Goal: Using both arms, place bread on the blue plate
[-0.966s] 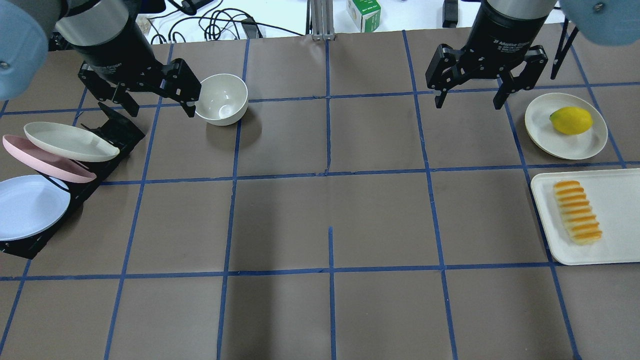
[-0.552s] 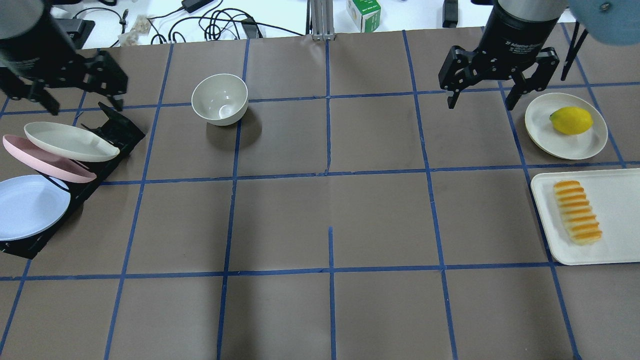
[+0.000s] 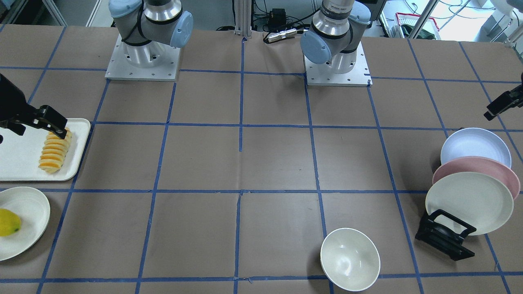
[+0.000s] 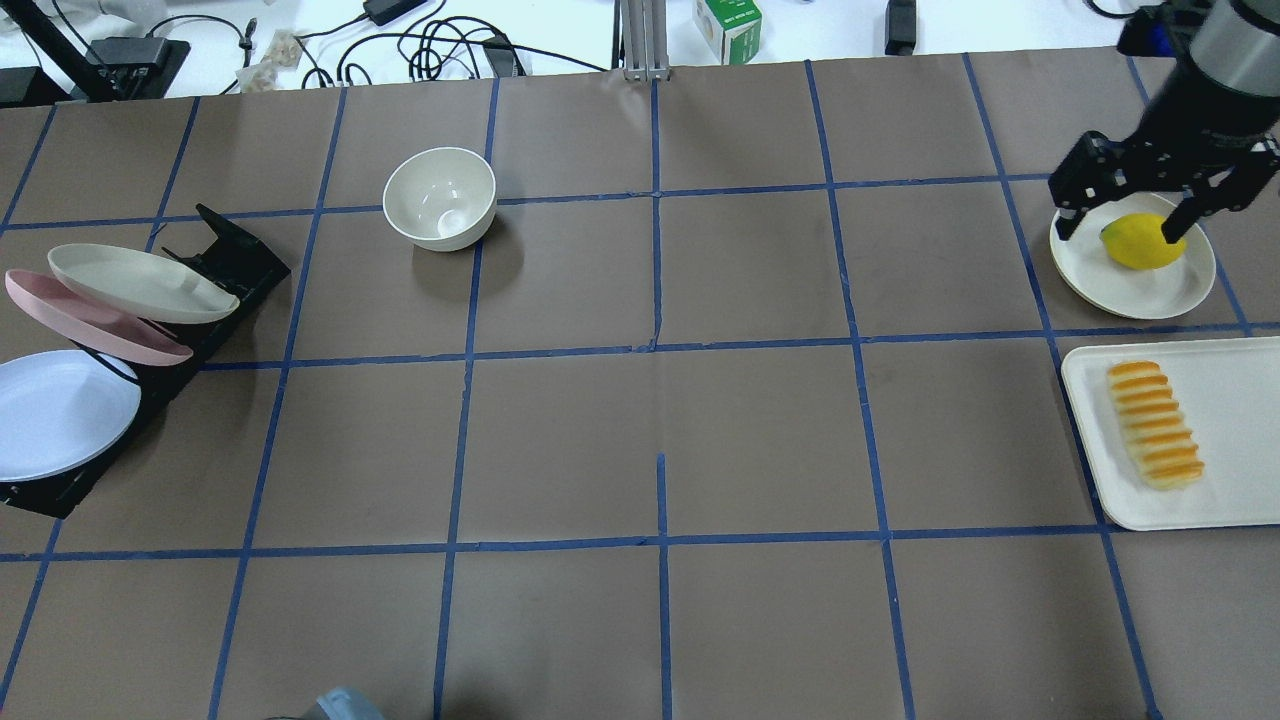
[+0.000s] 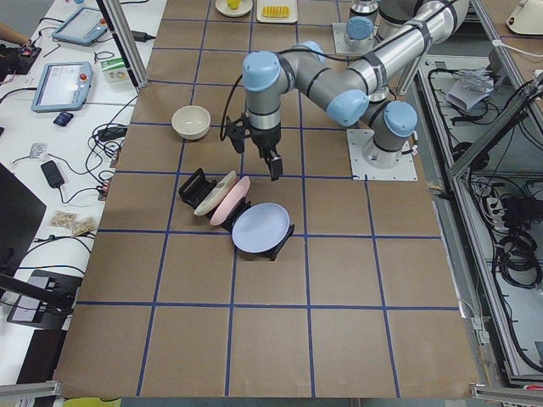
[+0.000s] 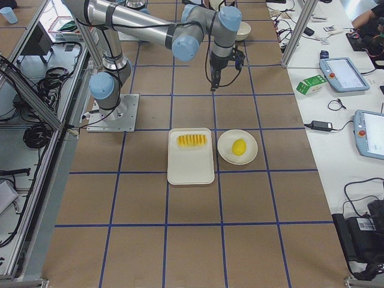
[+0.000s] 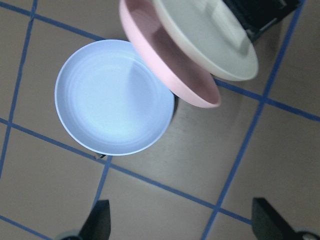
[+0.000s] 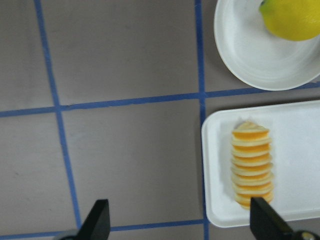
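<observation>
1. Jaws spread wide on the right arm (image 4: 1225,60), gripping nothing, hanging in the air above the counter (image 4: 660,400) of brown paper with a blue tape grid.
2. Jaws on the left arm (image 5: 339,80) also wide apart and empty, up above the black plate rack (image 4: 235,255).
3. Elongated sliced toy bread loaf with orange crusts (image 4: 1155,425) lying flat on a white rectangular tray (image 4: 1230,400), untouched, at the robot's right edge.
4. Round pale lavender-blue plate (image 4: 55,412) leaning tilted in the rack at the robot's left, well apart from the bread.
5. Round pink plate (image 4: 90,320) and round cream plate (image 4: 140,283) tilted in the same rack just behind.
6. Smooth yellow fruit (image 4: 1135,245) on a small round white plate (image 4: 1140,290) just beside the tray.
7. Cream round bowl (image 4: 440,197) upright near the rack.
</observation>
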